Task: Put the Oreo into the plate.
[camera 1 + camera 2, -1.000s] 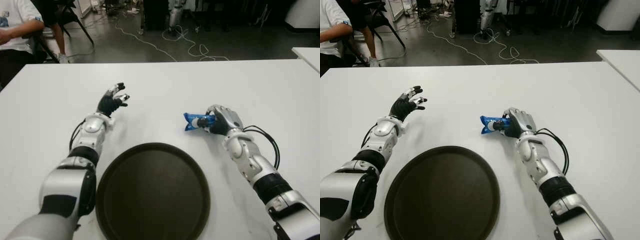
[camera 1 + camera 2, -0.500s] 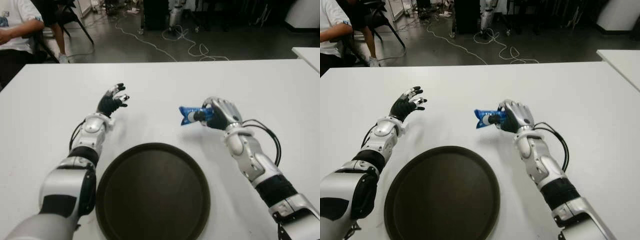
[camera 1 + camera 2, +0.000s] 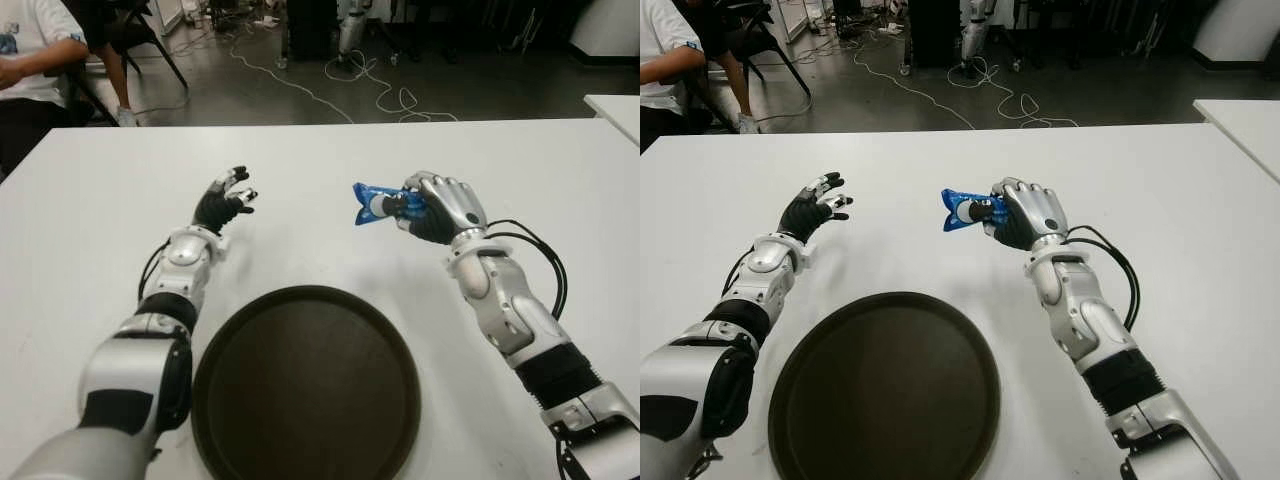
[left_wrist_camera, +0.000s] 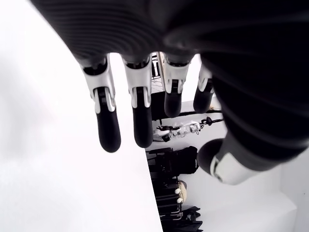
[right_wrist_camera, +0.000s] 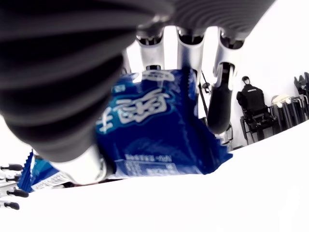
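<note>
My right hand (image 3: pixel 425 208) is shut on a blue Oreo packet (image 3: pixel 372 203), holding it above the white table (image 3: pixel 90 230), beyond the plate's far right rim. The right wrist view shows the blue Oreo packet (image 5: pixel 154 128) pinched between thumb and curled fingers (image 5: pixel 219 99). A dark round plate (image 3: pixel 305 385) lies near the table's front edge, between my arms. My left hand (image 3: pixel 226 198) shows beyond the plate's far left, with its fingers (image 4: pixel 107 128) spread and nothing in them.
A person in a white shirt (image 3: pixel 35 45) sits at the far left corner beyond the table. Cables (image 3: pixel 330 90) trail over the dark floor behind. Another white table's corner (image 3: pixel 615 108) shows at the far right.
My right hand has lifted the Oreo packet off the table and carried it a little up and to the left. The left hand has stayed where it was.
</note>
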